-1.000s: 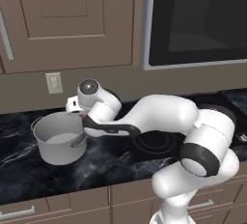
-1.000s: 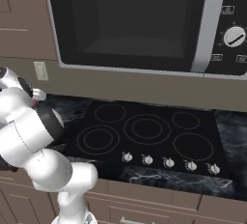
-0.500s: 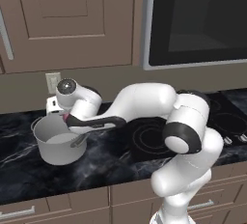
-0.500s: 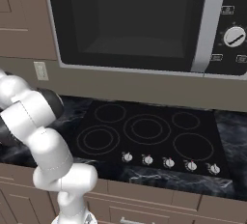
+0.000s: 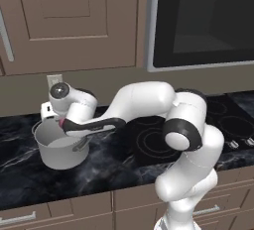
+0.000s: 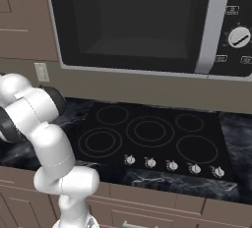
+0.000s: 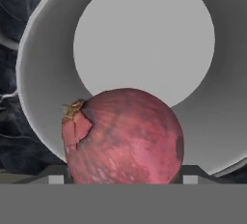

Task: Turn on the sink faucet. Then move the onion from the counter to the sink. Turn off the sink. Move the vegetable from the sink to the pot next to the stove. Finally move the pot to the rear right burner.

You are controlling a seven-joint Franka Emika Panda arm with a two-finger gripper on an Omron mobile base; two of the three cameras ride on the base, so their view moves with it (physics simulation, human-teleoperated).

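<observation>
The onion (image 7: 123, 136) sits gripped between the fingers (image 7: 188, 172), above the pot (image 7: 43, 97).

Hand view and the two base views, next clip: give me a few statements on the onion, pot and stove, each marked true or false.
1. The onion sits in the tool, above the open pot. True.
2. The pot already holds water. False: its inside is bare grey.
3. The pot stands on the counter, left of the stove. True.
4. A pan sits on the rear right burner. False: the burners are bare.
</observation>
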